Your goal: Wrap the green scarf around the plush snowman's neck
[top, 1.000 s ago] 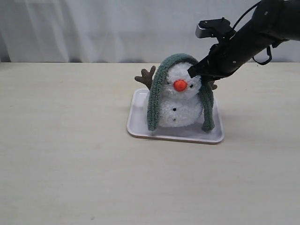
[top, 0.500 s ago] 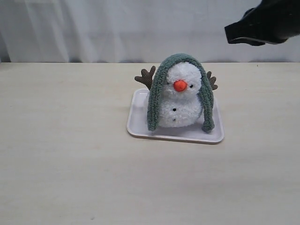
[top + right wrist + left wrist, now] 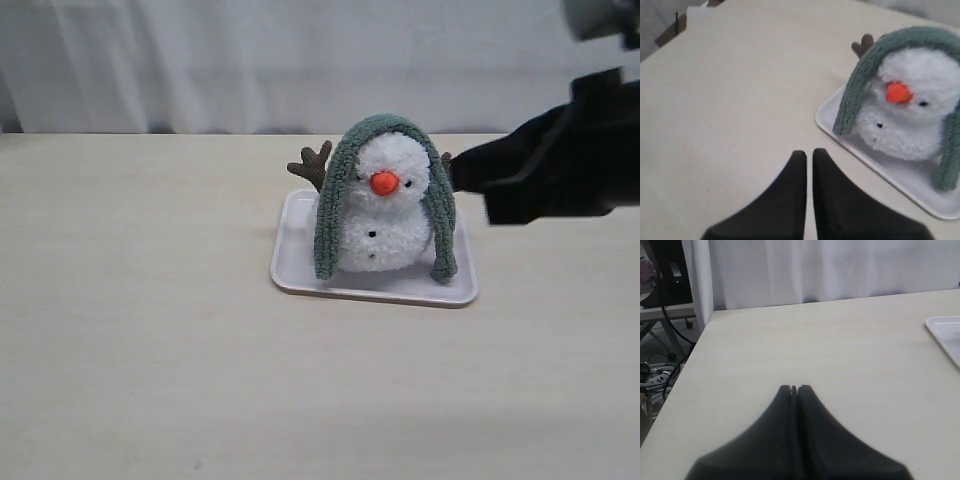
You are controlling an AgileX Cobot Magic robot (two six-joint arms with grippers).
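Both pincers are being shown shut and holding nothing. The left pincer (image 3: 794, 388) is hanging over bare tabletop (image 3: 150, 350), well apart from the work. The right pincer (image 3: 806, 152) is being held in the air just beside the snowman (image 3: 385, 228), blurred in the exterior view.

Trouble is being risked mainly by the scarf (image 3: 330, 215), which is being carried over the crown of the head like a hood rather than at the neck (image 3: 392, 203). If one hanging end is tugged alone, the whole strip is likely to be dragged off. If closed tips are pushed in, the light plush is likely to be tipped over or shoved off the tray (image 3: 298, 268), and the tray itself may be slid.

The scarf is being seen as a fuzzy grey-green knit, arched over the head, with its two ends hanging down either side of the body and reaching the tray. The snowman is being seen upright, white and fluffy, with an orange nose and brown branch arms poking out behind the scarf. It is sitting on the tray, nearer the far edge of the tabletop than the near one.
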